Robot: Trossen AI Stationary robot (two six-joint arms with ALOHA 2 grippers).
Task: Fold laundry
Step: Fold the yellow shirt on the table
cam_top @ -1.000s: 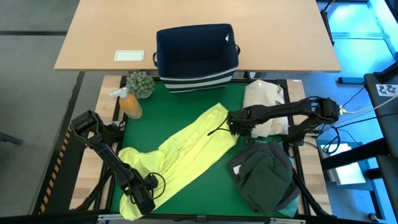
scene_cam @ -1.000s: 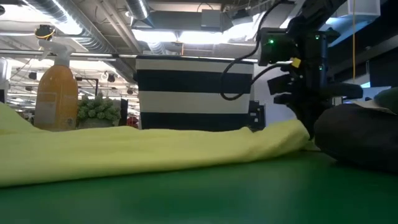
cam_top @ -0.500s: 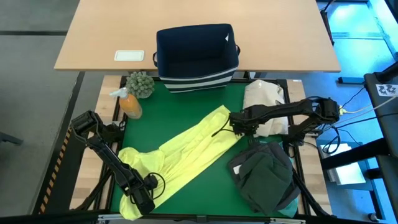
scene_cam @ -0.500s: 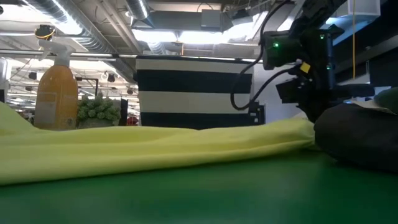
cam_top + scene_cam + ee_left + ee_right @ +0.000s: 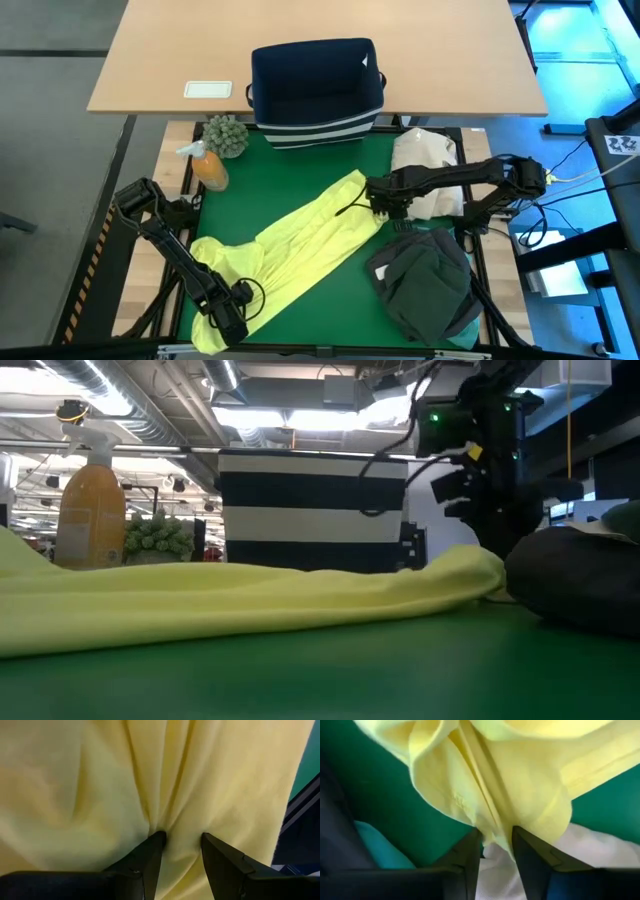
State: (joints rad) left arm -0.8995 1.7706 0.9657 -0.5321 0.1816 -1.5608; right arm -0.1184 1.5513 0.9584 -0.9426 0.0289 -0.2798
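Right now I see the yellow-green shirt (image 5: 295, 248) stretched diagonally across the green mat (image 5: 330, 310), one end at each gripper. My left gripper (image 5: 232, 325) sits at the near-left end — its wrist view shows creased cloth between the parted fingers (image 5: 150, 855). The right gripper (image 5: 378, 205) is at the far end; its jaws stand slightly apart with the hem bunched between them, touching. Beside it lies the dark garment pile (image 5: 425, 280), a turquoise edge showing from the right wrist.
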